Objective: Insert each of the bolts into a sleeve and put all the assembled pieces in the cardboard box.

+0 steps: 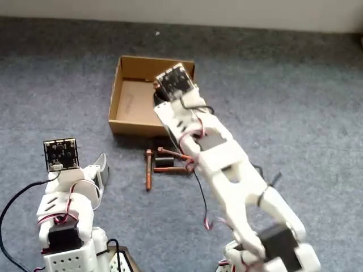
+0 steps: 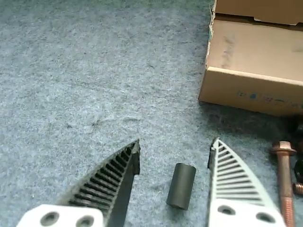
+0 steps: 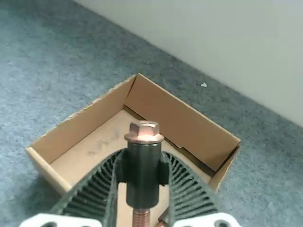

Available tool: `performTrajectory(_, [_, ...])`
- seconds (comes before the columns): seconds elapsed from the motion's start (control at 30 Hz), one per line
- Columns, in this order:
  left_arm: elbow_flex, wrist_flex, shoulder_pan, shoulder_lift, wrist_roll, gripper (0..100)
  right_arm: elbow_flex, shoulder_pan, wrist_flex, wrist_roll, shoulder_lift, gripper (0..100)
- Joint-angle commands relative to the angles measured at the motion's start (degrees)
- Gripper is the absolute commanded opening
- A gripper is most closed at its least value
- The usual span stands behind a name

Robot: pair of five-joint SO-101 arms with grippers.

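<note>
Sleeved bolt clamped by right tool.

- soft, even light falls on the grey carpet; shadows are soft-edged.
- in the left wrist view the cardboard box throws a dark band of shadow on the carpet along its near wall.
- the loose sleeve in the gap of the left pincer casts a faint shadow.
- in the right wrist view the pale wall is the brightest part; the bolt head carries a dull highlight above the dark held sleeve.
</note>
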Motion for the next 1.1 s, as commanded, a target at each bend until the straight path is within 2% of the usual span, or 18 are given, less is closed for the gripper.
performTrajectory(0.0, [-0.31, -1.23, -0.40, -0.48, 0.00, 25, -16.04, 2.77, -1.45, 0.44, 13.58, 1.0])
performTrajectory(0.07, [-0.31, -1.23, -0.40, -0.48, 0.00, 25, -19.74, 3.12, -1.36, 0.44, 17.98, 2.3])
performTrajectory(0.2, [-0.31, -1.14, -0.40, -0.48, 0.00, 25, -22.81, 3.21, -1.01, 0.26, 20.26, 16.3])
performTrajectory(0.27, [-0.31, -1.14, -0.31, -0.48, 0.00, 25, -23.25, 3.12, 2.15, 0.26, 20.18, 18.0])
performTrajectory(0.5, [-0.22, -1.14, -0.31, -0.48, -0.09, 25, -25.19, 3.30, 19.38, 0.35, 16.22, 17.7])
performTrajectory(0.83, [-0.22, -1.05, -0.31, -0.48, -0.09, 25, -25.01, 1.45, 51.30, 0.79, 3.74, 17.7])
performTrajectory(0.93, [0.22, -1.32, -0.22, -0.48, -0.09, 25, -23.69, -3.65, 58.77, 9.14, 5.49, 17.7])
performTrajectory(1.07, [0.31, -1.32, -0.13, -0.48, -0.09, 25, -18.86, -11.82, 59.74, 18.29, 9.45, 17.7])
